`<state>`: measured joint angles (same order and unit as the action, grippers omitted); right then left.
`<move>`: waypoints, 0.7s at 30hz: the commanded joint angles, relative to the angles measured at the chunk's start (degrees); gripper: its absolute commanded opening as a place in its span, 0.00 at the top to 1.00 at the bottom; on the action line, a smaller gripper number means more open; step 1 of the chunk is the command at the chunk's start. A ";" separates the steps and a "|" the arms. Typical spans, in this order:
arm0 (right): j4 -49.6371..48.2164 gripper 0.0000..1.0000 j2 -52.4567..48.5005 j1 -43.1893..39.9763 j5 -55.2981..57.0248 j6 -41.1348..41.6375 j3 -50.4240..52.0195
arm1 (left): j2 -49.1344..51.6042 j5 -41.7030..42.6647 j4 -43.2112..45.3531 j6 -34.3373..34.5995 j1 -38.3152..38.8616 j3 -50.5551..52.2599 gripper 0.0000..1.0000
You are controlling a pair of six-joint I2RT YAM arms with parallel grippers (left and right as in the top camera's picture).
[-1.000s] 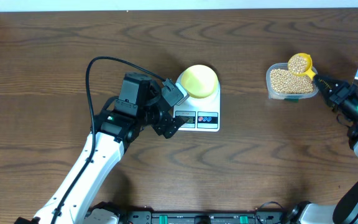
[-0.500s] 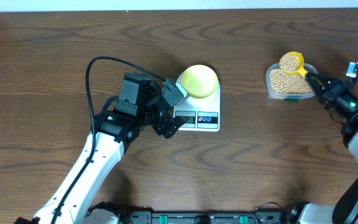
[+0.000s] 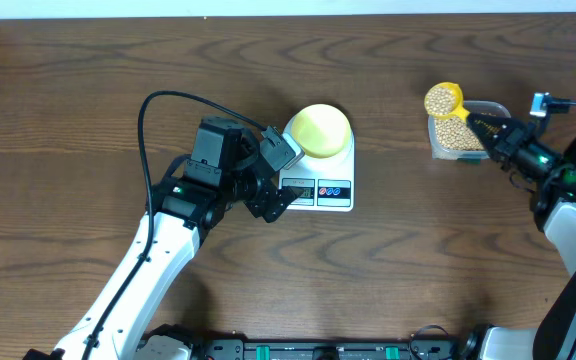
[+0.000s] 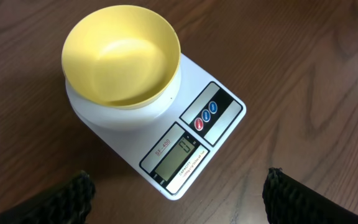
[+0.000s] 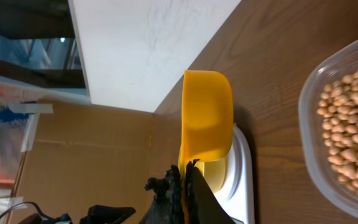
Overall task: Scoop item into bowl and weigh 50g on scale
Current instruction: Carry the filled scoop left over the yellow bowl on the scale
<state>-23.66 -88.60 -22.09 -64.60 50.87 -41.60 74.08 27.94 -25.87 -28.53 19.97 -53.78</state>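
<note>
Presently, left hand (image 3: 286, 178): released, with the fingers spread wide and nothing gripped between them.
Left hand, place: held well above the tabletop (image 3: 88, 90) and pointed at the scale (image 3: 343, 172), which lies just ahead of it.
Scale: white and laid flat on the tabletop. Its display (image 4: 179, 155) and three buttons (image 4: 207, 115) are turned toward the left hand, and that edge is seen between the spread fingertips in the left wrist view.
Bowl (image 3: 319, 130): pale yellow, set upright on the scale's platform, beyond the display on the side away from the left hand.
Right hand (image 3: 494, 136): clenched on the handle of a yellow scoop (image 3: 456, 106).
Scoop: stretched out ahead of the right hand, its cup heaped with beans (image 3: 441, 99) and held at the tub's corner farthest from that hand.
Tub (image 3: 433, 135): clear plastic, filled with more beans, placed just below and beside the right hand's fingers.
Bowl and scale, from the right hand: well apart from it, glimpsed past the scoop's cup in the right wrist view.
</note>
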 commanded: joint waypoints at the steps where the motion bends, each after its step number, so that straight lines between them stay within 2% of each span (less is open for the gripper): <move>1: -0.22 0.99 -0.39 1.79 1.05 0.68 -0.66 | -0.24 -0.35 -0.20 -0.13 -0.28 0.11 0.12; 21: -2.80 0.99 -0.39 12.72 6.01 3.58 -0.66 | -0.24 -0.35 -0.22 -0.13 -0.28 0.11 0.11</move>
<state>-26.22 -88.64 -10.70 -59.79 53.82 -41.60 74.08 27.94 -25.87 -28.53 19.97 -53.78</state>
